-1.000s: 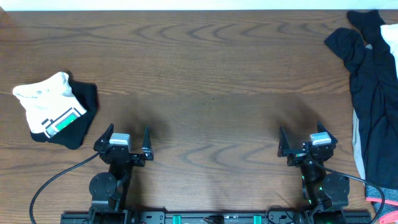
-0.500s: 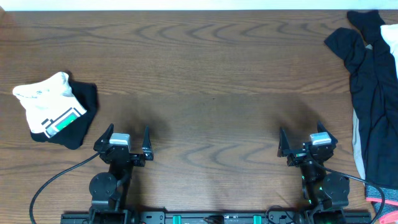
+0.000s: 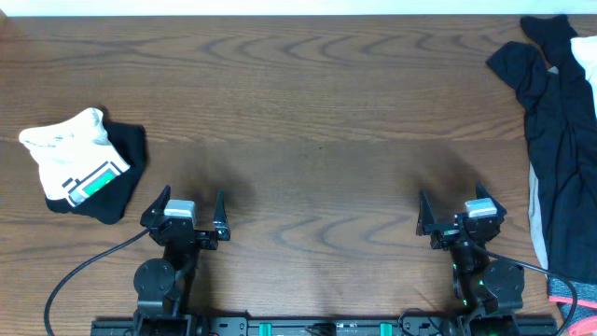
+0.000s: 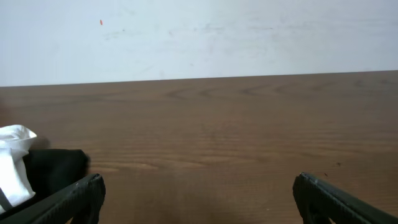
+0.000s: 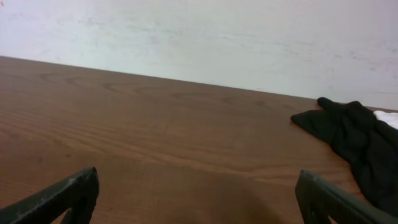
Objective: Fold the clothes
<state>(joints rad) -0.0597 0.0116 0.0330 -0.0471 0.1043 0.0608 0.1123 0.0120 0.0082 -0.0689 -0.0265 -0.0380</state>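
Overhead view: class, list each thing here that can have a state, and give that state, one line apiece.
left pile: folded, white piece lying on black one.
right heap: unfolded, crumpled.
left gripper: open, empty.
right gripper: open, empty.

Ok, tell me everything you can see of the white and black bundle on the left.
The bundle is a compact, soft-looking pile: a white cloth with a green and black print lies over a black cloth that sticks out on its right. It rests on the table near the left edge. Nothing else touches it.
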